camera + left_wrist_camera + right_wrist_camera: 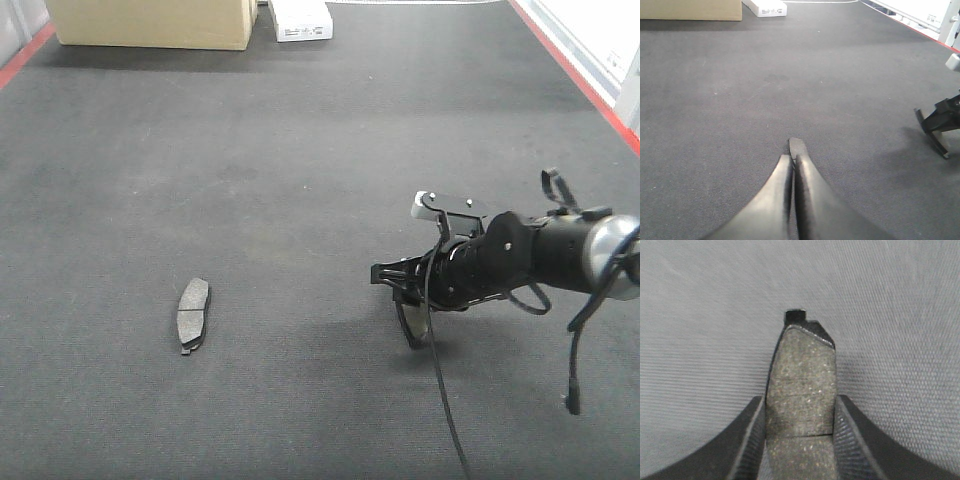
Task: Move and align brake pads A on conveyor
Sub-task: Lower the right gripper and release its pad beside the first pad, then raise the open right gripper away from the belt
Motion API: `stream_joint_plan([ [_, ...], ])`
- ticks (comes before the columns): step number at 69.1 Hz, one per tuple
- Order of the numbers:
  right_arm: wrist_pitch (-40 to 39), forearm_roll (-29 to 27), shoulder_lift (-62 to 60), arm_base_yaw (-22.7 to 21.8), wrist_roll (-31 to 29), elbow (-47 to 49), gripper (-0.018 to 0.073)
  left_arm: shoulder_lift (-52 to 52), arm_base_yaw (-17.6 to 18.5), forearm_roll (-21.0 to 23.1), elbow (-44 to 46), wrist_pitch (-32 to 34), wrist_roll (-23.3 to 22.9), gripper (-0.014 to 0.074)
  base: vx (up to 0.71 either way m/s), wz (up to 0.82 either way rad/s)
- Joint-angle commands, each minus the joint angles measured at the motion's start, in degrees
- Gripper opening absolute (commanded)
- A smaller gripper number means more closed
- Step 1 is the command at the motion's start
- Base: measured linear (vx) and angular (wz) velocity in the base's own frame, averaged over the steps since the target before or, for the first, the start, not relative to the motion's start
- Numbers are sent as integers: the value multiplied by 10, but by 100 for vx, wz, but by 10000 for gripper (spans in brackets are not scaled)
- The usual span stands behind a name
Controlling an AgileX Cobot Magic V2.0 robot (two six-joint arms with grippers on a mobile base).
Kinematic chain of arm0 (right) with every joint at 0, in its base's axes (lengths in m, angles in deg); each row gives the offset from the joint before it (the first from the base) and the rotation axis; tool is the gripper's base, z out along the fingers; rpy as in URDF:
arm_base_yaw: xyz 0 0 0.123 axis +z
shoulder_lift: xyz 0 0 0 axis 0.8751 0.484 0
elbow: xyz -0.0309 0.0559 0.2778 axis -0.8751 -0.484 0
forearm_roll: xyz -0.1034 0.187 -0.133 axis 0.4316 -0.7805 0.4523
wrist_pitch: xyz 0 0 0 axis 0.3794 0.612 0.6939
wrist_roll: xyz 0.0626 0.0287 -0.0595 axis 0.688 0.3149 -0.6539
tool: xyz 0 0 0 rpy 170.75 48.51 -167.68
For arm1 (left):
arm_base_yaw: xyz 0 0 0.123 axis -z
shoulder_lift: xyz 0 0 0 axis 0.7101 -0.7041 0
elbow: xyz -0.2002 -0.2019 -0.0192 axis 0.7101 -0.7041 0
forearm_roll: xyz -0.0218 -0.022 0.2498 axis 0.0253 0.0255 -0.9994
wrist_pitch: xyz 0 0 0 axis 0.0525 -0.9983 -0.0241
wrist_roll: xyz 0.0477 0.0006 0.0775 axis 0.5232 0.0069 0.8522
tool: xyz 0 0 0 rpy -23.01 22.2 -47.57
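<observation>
One brake pad lies flat on the dark conveyor at the left, lengthwise toward the far end, with nothing touching it. My right gripper hangs low over the belt at the right, shut on a second brake pad that it holds by its long edges, friction face toward the camera. The left gripper is out of the front view; its fingers are pressed together. The far end of a pad shows just past its fingertips; the rest of that pad is hidden.
A cardboard box and a small white box stand at the belt's far end. A red strip marks the right edge. The right arm's cable trails down across the belt.
</observation>
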Motion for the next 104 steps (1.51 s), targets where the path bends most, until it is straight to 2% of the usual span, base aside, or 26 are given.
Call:
stream_joint_plan([
  [1, -41, -2, -15, 1, -4, 18, 82, -4, 1, -3, 14, 44, 0, -7, 0, 0],
  [14, -49, -2, -4, 1, -3, 18, 97, -4, 1, -3, 14, 43, 0, -6, 0, 0],
  [24, -65, -4, -4, 1, -3, 18, 152, -4, 1, -3, 14, 42, 0, -6, 0, 0],
  [36, -65, -30, -4, 1, -3, 18, 312, -4, 1, -3, 14, 42, 0, -6, 0, 0],
  [46, -53, -31, -17, 1, -3, 18, 445, -4, 1, -3, 14, 42, 0, -6, 0, 0],
  [54, -42, -29, -56, 1, -5, 18, 497, -4, 1, -3, 14, 42, 0, -6, 0, 0],
  [63, -31, -5, -129, 1, -11, 18, 498, -4, 1, -3, 14, 42, 0, -6, 0, 0],
  [78, 51, 115, -269, 1, -11, 18, 473, -4, 1, -3, 14, 42, 0, -6, 0, 0],
  [84, 91, 146, -324, 1, -11, 8, 440, -4, 1, -3, 14, 42, 0, -6, 0, 0],
  [104, 31, 203, -548, 1, -11, -156, 245, -4, 1, -3, 14, 42, 0, -6, 0, 0],
])
